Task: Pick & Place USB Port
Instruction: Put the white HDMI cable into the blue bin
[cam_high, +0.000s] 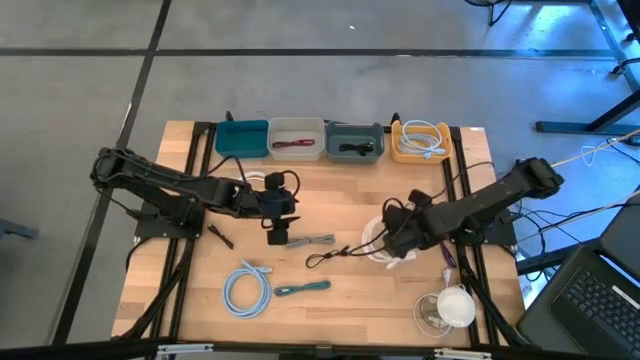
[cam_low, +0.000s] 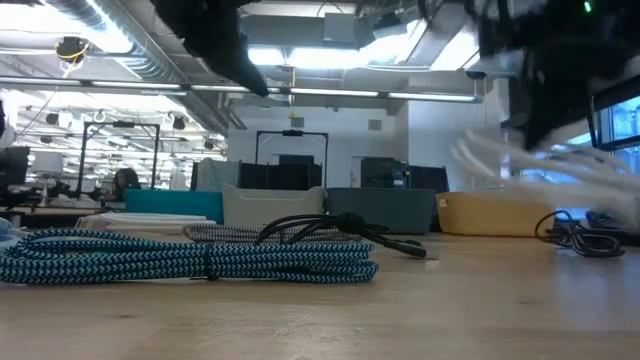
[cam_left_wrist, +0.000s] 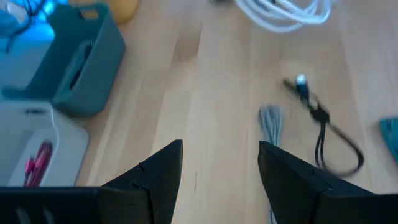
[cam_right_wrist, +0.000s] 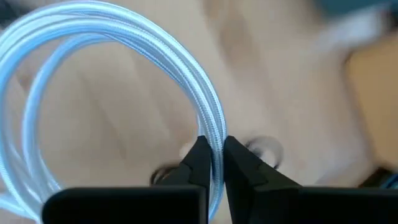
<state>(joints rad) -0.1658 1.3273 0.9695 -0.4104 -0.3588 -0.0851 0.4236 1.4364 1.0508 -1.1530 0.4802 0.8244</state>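
My right gripper (cam_high: 392, 243) is over the table's right half, shut on a coiled white cable (cam_high: 375, 245). That coil shows as pale strands (cam_low: 530, 165) in the low view. My left gripper (cam_high: 278, 237) hangs open near the table's middle, touching nothing. A grey cable (cam_high: 312, 241) lies flat just right of it and shows ahead of its fingers (cam_left_wrist: 270, 119). A thin black cable (cam_high: 335, 256) lies between the two grippers. Nearer the front edge, a light-blue coil (cam_high: 247, 288) and a teal cable (cam_high: 305, 289) rest on the wood. My right gripper pinches a few strands of the white coil's loop (cam_right_wrist: 216, 127) between its two fingers (cam_right_wrist: 198, 158). The fingers lie along the strands. The rest of the loop (cam_right_wrist: 74, 37) arcs away beyond the fingertips. In the low view the strands hang above the table top.
Four bins line the far edge: teal (cam_high: 241, 138), white with a red cable (cam_high: 296, 139), grey-blue with a black cable (cam_high: 354, 142), yellow with a white cable (cam_high: 420, 141). A white cup-like object (cam_high: 455, 305) sits at the near right corner. Bare wood lies between the bins and the cables.
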